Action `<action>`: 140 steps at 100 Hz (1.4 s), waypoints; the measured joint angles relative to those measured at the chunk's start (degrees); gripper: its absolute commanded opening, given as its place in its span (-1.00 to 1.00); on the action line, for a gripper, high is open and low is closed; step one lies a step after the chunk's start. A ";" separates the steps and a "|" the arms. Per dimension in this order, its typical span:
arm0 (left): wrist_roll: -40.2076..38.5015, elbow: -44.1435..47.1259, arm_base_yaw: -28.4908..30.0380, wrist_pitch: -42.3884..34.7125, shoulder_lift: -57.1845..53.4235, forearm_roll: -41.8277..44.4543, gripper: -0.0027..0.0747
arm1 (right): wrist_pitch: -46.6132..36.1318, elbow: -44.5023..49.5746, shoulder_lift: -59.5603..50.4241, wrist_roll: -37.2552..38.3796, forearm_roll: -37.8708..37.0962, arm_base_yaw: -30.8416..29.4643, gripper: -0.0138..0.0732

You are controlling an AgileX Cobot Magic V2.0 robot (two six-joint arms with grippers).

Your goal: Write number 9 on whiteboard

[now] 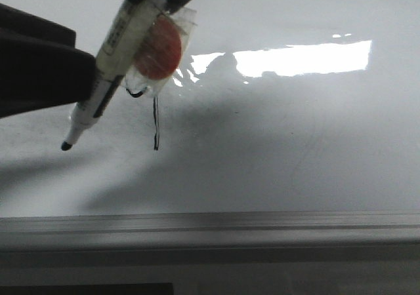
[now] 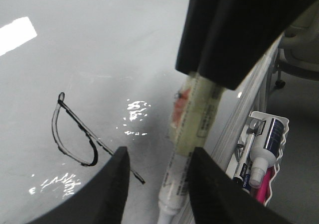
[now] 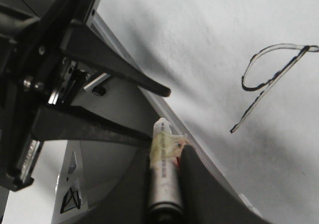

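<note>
The white marker pen (image 1: 111, 65) is held clamped in the right claw (image 3: 167, 184), its tip lifted at eight o'clock from the upright-stemmed thin black number 9 (image 1: 155, 121) on the glossy whiteboard (image 1: 295, 144); the left claw (image 2: 157, 184) is seen spread apart.

Your marker (image 1: 111, 59) hangs tilted above the whiteboard (image 1: 295, 151), its tip down to your left and off the surface. The number 9 (image 1: 155, 121) lies on the board just right of that tip, partly behind the marker. The board's frame (image 1: 210, 229) runs along the near edge, in front of both.
</note>
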 measured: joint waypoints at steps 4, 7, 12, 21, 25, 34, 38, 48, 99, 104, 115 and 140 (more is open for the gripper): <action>0.00 0.00 -0.09 -0.41 0.91 0.44 -0.24 | -0.13 0.00 0.00 0.03 -0.05 0.03 -0.79; 0.00 0.00 -0.12 -0.57 1.42 0.72 -0.24 | -0.13 0.00 0.00 0.13 0.07 0.09 -0.79; 0.00 0.00 -0.43 -1.02 1.98 1.34 -0.24 | -0.13 0.00 0.00 0.13 0.07 0.17 -0.79; 0.00 0.00 -1.15 -1.13 2.51 1.97 -0.24 | -0.36 0.00 0.00 0.24 0.07 0.17 -0.79; 0.00 0.00 -1.40 -1.13 2.55 2.10 -0.24 | -0.36 0.00 0.00 0.16 0.07 0.17 -0.79; 0.00 0.00 -1.56 -1.13 2.55 2.10 -0.25 | -0.36 0.00 0.00 0.16 0.07 0.17 -0.79; 0.00 0.00 -1.56 -1.13 2.55 2.10 -0.26 | -0.36 0.00 0.00 0.26 0.07 0.17 -0.79; 0.00 0.00 -1.56 -1.13 2.55 2.10 -0.48 | -0.13 0.00 0.00 0.26 0.15 0.17 -0.79; -1.05 0.00 -1.71 -0.88 2.55 0.81 -0.98 | 0.02 0.00 0.00 0.26 0.28 0.17 0.38; -1.73 0.00 -1.71 -0.18 2.55 -2.37 -0.98 | -0.24 0.00 0.00 0.26 0.28 0.17 0.36; -2.11 0.00 -1.71 2.92 1.72 -15.52 -0.99 | -0.36 0.00 0.00 0.26 0.28 0.17 0.28; -2.00 0.00 0.39 8.94 0.28 -36.46 -0.99 | -0.36 0.00 0.00 0.26 0.28 0.17 0.23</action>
